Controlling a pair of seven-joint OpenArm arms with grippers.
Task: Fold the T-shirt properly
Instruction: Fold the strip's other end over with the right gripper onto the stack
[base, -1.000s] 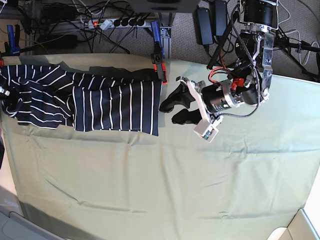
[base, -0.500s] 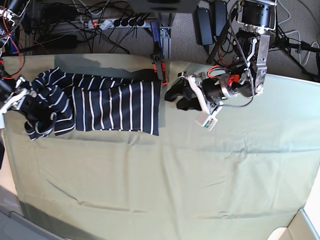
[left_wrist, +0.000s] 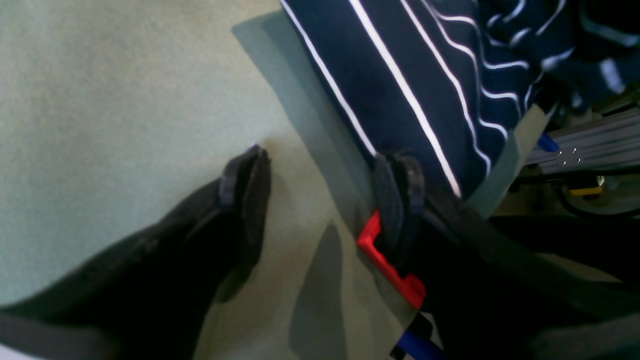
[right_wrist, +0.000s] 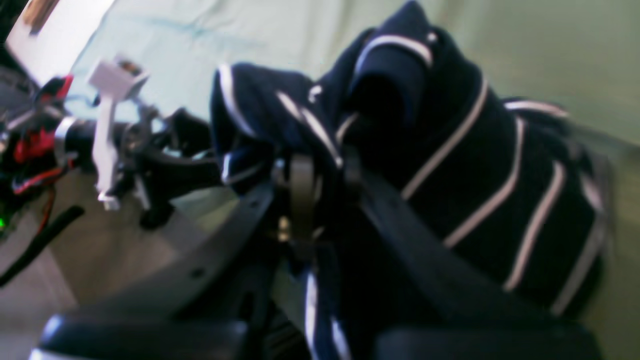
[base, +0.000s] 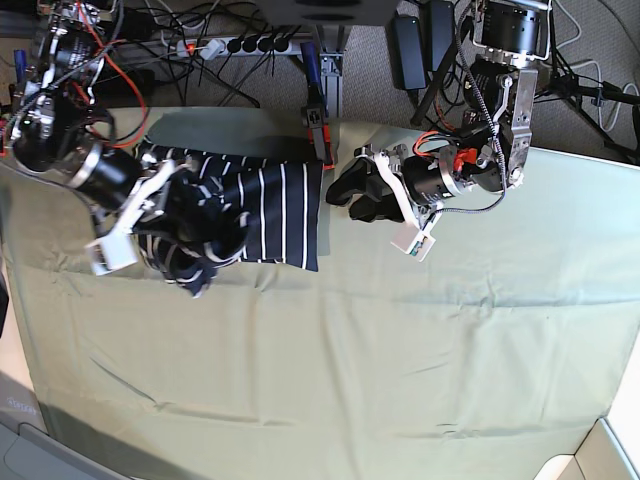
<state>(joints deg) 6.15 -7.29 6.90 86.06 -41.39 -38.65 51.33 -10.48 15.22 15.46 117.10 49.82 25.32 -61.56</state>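
The navy white-striped T-shirt (base: 275, 205) lies at the far left of the table, its left part bunched and lifted. My right gripper (base: 195, 238) is shut on that bunch; in the right wrist view its fingers pinch the T-shirt (right_wrist: 475, 165) folds at the gripper (right_wrist: 325, 175). Just off the T-shirt's right edge, my left gripper (base: 338, 203) stands open. In the left wrist view the left gripper (left_wrist: 322, 192) holds nothing, one fingertip (left_wrist: 400, 200) beside the T-shirt (left_wrist: 425, 65) hem.
An olive-green cloth (base: 350, 350) covers the table. A red and black clamp (base: 318, 125) grips the far edge, and the same clamp (left_wrist: 390, 265) shows under my left finger. A power strip (base: 240, 45) and cables lie behind the table.
My right arm has swung in from the left, carrying the shirt's left part up and rightward over the rest. The left arm has hardly moved.
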